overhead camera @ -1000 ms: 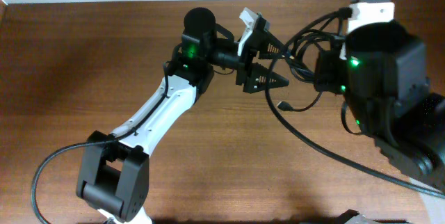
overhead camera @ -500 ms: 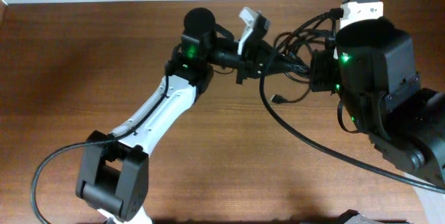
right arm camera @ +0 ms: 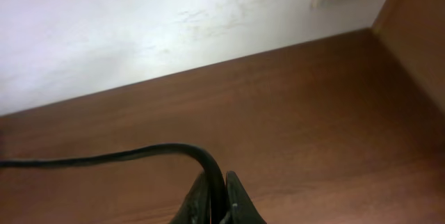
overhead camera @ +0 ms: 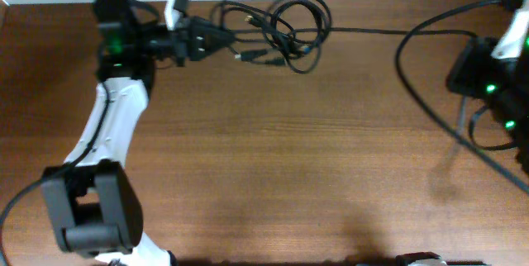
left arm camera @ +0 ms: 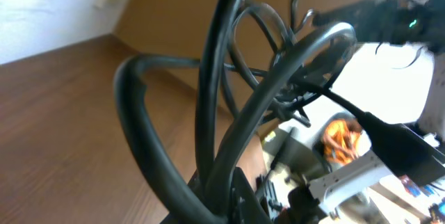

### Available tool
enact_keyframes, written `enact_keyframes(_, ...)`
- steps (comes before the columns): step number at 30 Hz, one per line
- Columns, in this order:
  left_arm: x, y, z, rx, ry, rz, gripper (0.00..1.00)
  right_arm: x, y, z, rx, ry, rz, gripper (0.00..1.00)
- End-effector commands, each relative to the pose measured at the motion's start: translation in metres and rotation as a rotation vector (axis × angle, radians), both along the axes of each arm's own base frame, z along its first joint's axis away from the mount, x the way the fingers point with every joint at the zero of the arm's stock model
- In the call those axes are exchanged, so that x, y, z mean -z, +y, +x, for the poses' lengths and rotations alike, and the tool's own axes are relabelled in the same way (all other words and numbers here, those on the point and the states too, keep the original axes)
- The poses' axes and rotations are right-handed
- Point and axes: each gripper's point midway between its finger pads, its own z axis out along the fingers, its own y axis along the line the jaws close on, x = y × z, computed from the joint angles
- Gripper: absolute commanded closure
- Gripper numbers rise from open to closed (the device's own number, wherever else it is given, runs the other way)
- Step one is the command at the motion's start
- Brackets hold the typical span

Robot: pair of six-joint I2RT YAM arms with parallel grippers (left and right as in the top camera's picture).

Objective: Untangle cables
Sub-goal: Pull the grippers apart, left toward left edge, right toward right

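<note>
While left fingers (overhead camera: 203, 36) pinch the tangled cables (overhead camera: 274, 31), right fingers (right arm camera: 243, 210) clamp one strand (right arm camera: 104, 156).

Left arm swung from mid-worktop (overhead camera: 264, 159) out to the back, just left of centre. Left end effector (overhead camera: 220, 35) was spread wide a second ago, now clamped on the cables (overhead camera: 281, 26) and dragged them along. The bundle went from centre-right to top centre and is looser, loops spread out. Right arm (overhead camera: 488, 76) pulled back from the middle to the right edge. Right end effector (right arm camera: 217, 204) pinches one strand (overhead camera: 372, 30), which now runs drawn out along the back edge between the two arms.
</note>
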Motion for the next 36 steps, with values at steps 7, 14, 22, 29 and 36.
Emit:
enact_keyframes(7,-0.08,0.118,-0.032,-0.329,-0.09,0.021,1.0,0.007,-0.105,-0.006,0.332,0.002,0.101,0.96)
enact_keyframes(14,-0.121,0.173,-0.077,-0.552,-0.146,0.051,1.0,0.039,-0.139,0.005,0.369,0.074,0.286,0.96)
enact_keyframes(22,-0.152,0.224,-0.123,-0.808,-0.184,0.093,1.0,0.068,-0.172,0.016,0.458,0.14,0.329,0.96)
enact_keyframes(29,-0.153,0.244,-0.133,-0.892,-0.153,0.085,1.0,0.1,-0.187,0.028,0.457,0.216,0.432,0.96)
enact_keyframes(36,-0.164,0.214,-0.137,-0.829,-0.226,0.116,1.0,0.106,-0.193,0.037,0.457,0.217,0.427,0.96)
